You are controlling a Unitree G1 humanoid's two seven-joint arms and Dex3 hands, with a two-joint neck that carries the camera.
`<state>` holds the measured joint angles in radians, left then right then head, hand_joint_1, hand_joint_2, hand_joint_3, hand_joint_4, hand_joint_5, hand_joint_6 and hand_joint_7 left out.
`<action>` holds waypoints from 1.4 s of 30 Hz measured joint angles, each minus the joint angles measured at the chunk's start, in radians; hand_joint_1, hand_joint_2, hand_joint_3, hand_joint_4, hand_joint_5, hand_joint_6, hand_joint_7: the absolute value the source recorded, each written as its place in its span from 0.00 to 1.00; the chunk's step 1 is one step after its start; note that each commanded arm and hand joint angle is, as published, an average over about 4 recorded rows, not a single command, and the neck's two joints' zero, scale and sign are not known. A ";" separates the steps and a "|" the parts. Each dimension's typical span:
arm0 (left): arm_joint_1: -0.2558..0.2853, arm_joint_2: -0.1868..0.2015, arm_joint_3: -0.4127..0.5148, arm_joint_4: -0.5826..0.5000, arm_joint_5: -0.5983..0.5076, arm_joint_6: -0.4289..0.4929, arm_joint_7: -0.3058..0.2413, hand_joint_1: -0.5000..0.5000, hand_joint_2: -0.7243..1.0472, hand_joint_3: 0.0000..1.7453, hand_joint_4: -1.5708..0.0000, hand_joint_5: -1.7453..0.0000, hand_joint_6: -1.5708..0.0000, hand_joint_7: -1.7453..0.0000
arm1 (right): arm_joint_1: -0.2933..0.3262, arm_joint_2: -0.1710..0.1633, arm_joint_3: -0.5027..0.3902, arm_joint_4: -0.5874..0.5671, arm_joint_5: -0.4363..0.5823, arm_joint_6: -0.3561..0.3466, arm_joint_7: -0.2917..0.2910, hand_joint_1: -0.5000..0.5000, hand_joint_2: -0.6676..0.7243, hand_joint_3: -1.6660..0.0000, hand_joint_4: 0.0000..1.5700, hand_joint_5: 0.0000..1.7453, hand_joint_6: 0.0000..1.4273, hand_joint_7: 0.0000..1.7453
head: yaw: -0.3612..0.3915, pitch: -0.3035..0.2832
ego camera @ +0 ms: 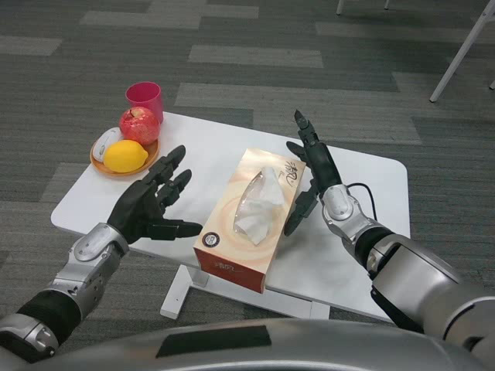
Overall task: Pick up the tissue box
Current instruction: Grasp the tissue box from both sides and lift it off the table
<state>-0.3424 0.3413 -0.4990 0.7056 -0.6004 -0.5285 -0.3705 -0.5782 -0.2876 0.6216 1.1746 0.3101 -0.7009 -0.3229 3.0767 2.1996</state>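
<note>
**Both hands flank the tissue box, grasp not yet made**

Silver forearms fill the lower corners of the frame, nearest the camera, each ending in a black hand. Largest of what lies beyond them is the white rectangular bench [193, 139], running from centre left to centre right. On it, at the middle of the frame, lies the orange-and-cream cardboard tissue box [251, 220], lengthwise toward the camera, a white tissue puffing from its top slot.

The left hand [155, 202], lower left of centre, is spread wide and holds nothing; it sits just beside the box's left side, apart from it. The right hand [309, 174], right of centre, is also empty, fingers extended and pointing up the frame, with the thumb close against the box's right edge; I cannot tell whether it touches.

My judgement: this is the approach step, with the box resting flat on the bench. The next move calls for both palms to close inward evenly on the long sides, squeezing gently enough not to crush the cardboard, then lifting level.

Count: one bench, one tissue box, two hands. In the upper left, one orange round plate [99, 164] carrying one red apple [139, 124], one yellow lemon [125, 156] and one small white object behind it, unclear. One pink plastic cup [145, 99] stands just behind the plate.
</note>
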 measured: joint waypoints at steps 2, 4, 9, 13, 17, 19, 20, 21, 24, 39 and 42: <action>0.000 0.006 0.011 0.000 0.000 0.000 0.000 1.00 0.80 0.00 1.00 0.94 1.00 1.00 | 0.000 0.000 0.000 -0.001 0.000 0.000 0.000 0.33 1.00 1.00 0.27 0.00 0.00 0.00 | 0.001 0.001; 0.000 0.016 0.018 0.000 0.000 0.000 -0.001 1.00 0.80 0.00 1.00 0.94 1.00 1.00 | 0.000 0.000 0.000 -0.002 0.000 0.000 0.000 0.33 1.00 1.00 0.27 0.00 0.00 0.00 | 0.003 0.001; 0.007 0.045 0.027 0.001 0.000 0.000 -0.011 1.00 0.85 0.00 1.00 0.94 1.00 1.00 | 0.000 0.000 0.000 -0.006 0.000 0.000 0.000 0.33 1.00 1.00 0.27 0.00 0.00 0.00 | 0.005 0.001; 0.031 0.084 0.032 0.000 -0.001 0.000 -0.027 1.00 0.89 0.00 1.00 0.94 1.00 1.00 | 0.000 -0.003 0.000 -0.009 0.000 0.000 0.000 0.33 1.00 1.00 0.27 0.00 0.00 0.00 | 0.013 -0.003; 0.055 0.126 0.027 -0.001 -0.003 0.002 -0.038 1.00 0.90 0.00 1.00 0.91 1.00 1.00 | -0.001 -0.008 0.000 -0.009 0.000 0.000 0.000 0.33 1.00 1.00 0.27 0.00 0.00 0.00 | 0.014 -0.002; 0.067 0.145 0.016 -0.007 -0.004 0.010 -0.040 1.00 0.90 0.00 1.00 0.94 1.00 1.00 | -0.001 -0.009 0.000 -0.008 0.000 0.000 -0.001 0.33 1.00 1.00 0.28 0.00 0.00 0.00 | 0.014 -0.002; 0.072 0.151 0.009 -0.011 -0.004 0.015 -0.042 1.00 0.90 0.00 1.00 0.94 1.00 1.00 | -0.001 -0.010 0.000 -0.007 0.000 0.000 -0.001 0.33 1.00 1.00 0.28 0.00 0.00 0.00 | 0.015 -0.001; 0.077 0.156 -0.001 -0.017 -0.004 0.022 -0.043 1.00 0.90 0.00 1.00 0.94 1.00 1.00 | -0.002 -0.010 0.000 -0.005 0.000 0.000 -0.001 0.33 1.00 1.00 0.29 0.00 0.00 0.00 | 0.016 0.000; 0.081 0.172 -0.042 -0.043 -0.006 0.039 -0.054 1.00 0.90 0.00 1.00 0.94 1.00 1.00 | -0.010 -0.010 0.003 0.000 0.000 0.001 -0.002 0.33 1.00 1.00 0.30 0.00 0.00 0.00 | 0.017 0.001; 0.036 0.182 -0.162 -0.075 -0.006 0.068 -0.063 1.00 0.90 0.00 1.00 0.94 1.00 1.00 | -0.064 -0.010 0.073 0.016 0.000 0.004 -0.027 0.33 1.00 1.00 0.28 0.00 0.00 0.00 | -0.004 -0.007; 0.024 0.181 -0.181 -0.075 -0.006 0.071 -0.064 1.00 0.90 0.00 1.00 0.94 1.00 1.00 | -0.074 -0.008 0.088 0.018 0.001 0.006 -0.032 0.33 1.00 1.00 0.29 0.00 0.00 0.00 | -0.010 -0.009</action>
<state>-0.3188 0.5224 -0.6805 0.6303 -0.6060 -0.4580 -0.4345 -0.6526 -0.2958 0.7092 1.1929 0.3107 -0.6949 -0.3554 3.0669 2.1903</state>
